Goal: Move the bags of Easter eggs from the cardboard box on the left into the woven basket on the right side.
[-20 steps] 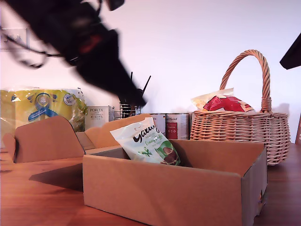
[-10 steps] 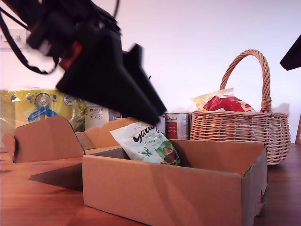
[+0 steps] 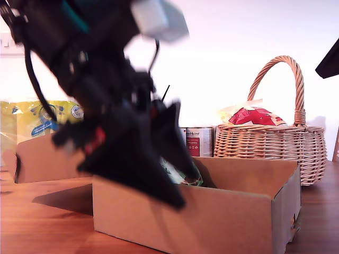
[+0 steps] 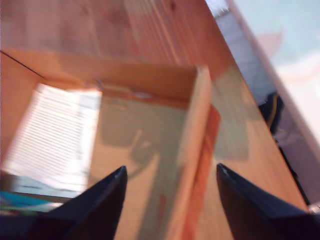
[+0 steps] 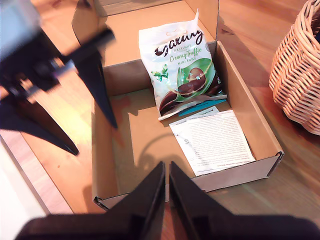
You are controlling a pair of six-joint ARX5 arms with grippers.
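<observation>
The cardboard box (image 3: 228,222) stands open on the table. A white-green bag of Easter eggs (image 5: 182,65) leans on its far wall, over a teal-edged packet (image 5: 202,106). My first gripper (image 3: 185,188) is open with nothing held. In the second wrist view, my first gripper (image 5: 95,137) has one finger inside the box and one outside. The box wall (image 4: 192,150) runs between the fingers of my first gripper (image 4: 171,169). My second gripper (image 5: 166,167) is shut on nothing, high above the box (image 5: 235,175). The woven basket (image 3: 270,145) holds a red bag (image 3: 254,115) and a cream bag (image 3: 233,111).
A white printed sheet (image 5: 212,140) lies on the box floor. Behind the box stand tins (image 3: 198,140) and a yellow-blue towel pack (image 3: 42,119). Part of a black arm (image 3: 329,59) shows at the exterior view's upper right edge. The basket (image 5: 300,70) stands close beside the box.
My first arm has swung down from the exterior view's upper left to the box, and now hides most of the white-green bag. The basket and its bags have not moved.
</observation>
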